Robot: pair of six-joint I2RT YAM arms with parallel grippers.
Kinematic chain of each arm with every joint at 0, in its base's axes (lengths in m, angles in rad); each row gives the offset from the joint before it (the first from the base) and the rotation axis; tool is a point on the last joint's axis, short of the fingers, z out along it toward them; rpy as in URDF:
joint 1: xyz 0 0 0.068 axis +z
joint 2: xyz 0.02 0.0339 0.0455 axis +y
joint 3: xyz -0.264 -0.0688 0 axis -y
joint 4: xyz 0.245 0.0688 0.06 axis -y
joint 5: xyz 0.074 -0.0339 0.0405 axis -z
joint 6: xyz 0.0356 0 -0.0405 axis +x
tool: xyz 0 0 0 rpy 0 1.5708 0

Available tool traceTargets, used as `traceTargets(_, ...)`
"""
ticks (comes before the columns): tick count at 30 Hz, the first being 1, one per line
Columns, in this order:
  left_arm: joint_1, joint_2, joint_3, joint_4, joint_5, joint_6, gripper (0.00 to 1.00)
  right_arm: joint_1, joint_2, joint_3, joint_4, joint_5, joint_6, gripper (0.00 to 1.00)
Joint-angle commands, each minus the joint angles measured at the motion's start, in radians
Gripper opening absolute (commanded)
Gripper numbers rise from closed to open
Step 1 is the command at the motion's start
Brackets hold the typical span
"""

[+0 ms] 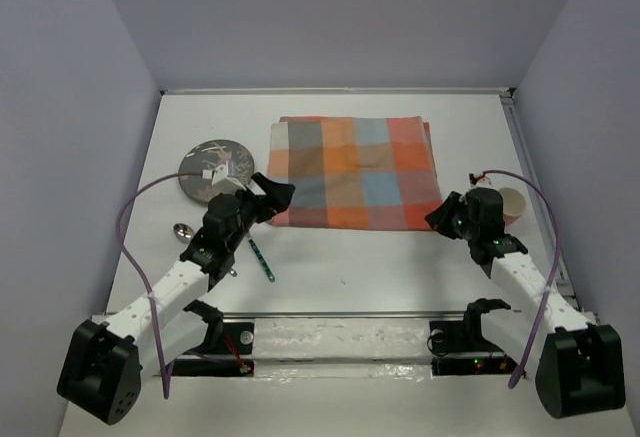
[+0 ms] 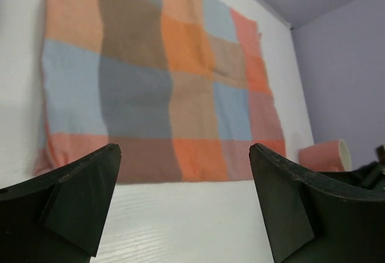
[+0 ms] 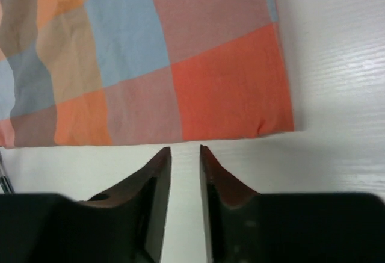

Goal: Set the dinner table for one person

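Lab booth, lavender walls (image 1: 340, 17), white dinner table (image 1: 400, 267)

— What do we see of the two arms?
— We see white links and black joints on the left arm (image 1: 170, 285) and the right arm (image 1: 525, 277), each with a blocky black elbow (image 1: 98, 372) in a lower corner of the top view.
— And cables?
— We see a purple cable (image 1: 123, 242) looping beside each arm. The left gripper (image 2: 184, 151) has matte black wedge fingers. The right gripper (image 3: 185, 150) has black ones too, brownish on their inner faces.
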Motion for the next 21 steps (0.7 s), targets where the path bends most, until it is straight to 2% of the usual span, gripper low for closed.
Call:
traceTargets(1, -0.07, -0.065, 0.165, -0.085, -0.084, 0.105, 0.99, 0.021, 0.114, 0.088, 0.11, -0.075, -0.001, 0.11)
traceTargets(2, -0.079, -0.07, 0.189, -0.103, -0.092, 0.12, 0.99, 0.044, 0.122, 0.096, 0.112, -0.078, -0.001, 0.0)
traceTargets(6, -0.111, -0.117, 0.309, -0.187, -0.103, 0.18, 0.99, 0.072, 0.099, 0.162, 0.127, -0.086, -0.021, 0.0)
traceTargets(10, -0.121, -0.156, 0.399, -0.232, -0.083, 0.281, 0.99, 0.072, -0.028, 0.243, 0.069, -0.095, -0.053, 0.01)
traceTargets(15, -0.119, -0.189, 0.494, -0.293, -0.084, 0.378, 0.99, 0.072, -0.2, 0.366, 0.039, -0.092, -0.095, 0.16)
traceTargets(16, -0.121, -0.205, 0.501, -0.306, -0.086, 0.39, 0.99, 0.072, -0.22, 0.376, 0.039, -0.087, -0.104, 0.23)
traceTargets(17, -0.121, -0.205, 0.504, -0.306, -0.09, 0.401, 0.99, 0.072, -0.237, 0.384, 0.038, -0.086, -0.11, 0.23)
traceTargets(21, -0.121, -0.258, 0.496, -0.31, -0.101, 0.455, 0.99, 0.072, -0.299, 0.403, 0.026, -0.072, -0.127, 0.4)
